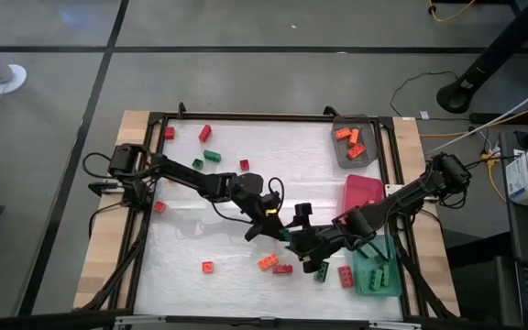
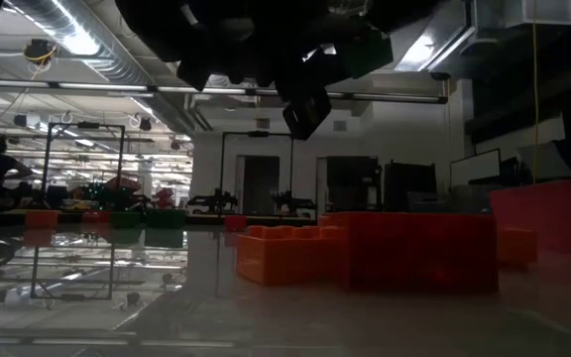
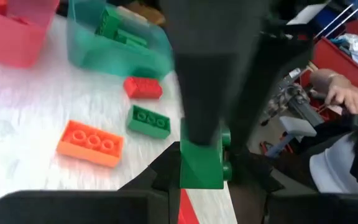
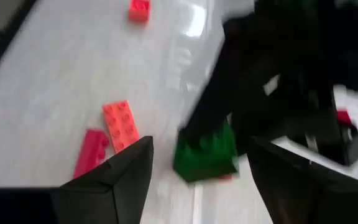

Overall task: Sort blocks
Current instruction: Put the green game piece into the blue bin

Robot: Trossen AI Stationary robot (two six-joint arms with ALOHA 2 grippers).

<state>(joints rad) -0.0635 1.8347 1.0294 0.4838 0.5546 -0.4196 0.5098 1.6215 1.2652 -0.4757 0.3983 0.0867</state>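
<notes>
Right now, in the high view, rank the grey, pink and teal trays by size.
1. Teal tray and pink tray: similar, both partly hidden by the right arm, so no ranking between them.
2. Grey tray: looks slightly smaller.

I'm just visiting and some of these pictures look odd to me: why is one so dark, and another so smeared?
Low view: the camera faces bright ceiling lights, so the arms overhead are black shapes, and the shiny table mirrors the room. Right wrist view: the green block and the dark arm behind it are smeared by blur. Left wrist view: the near fingers are soft, while the orange block is sharp.
</notes>
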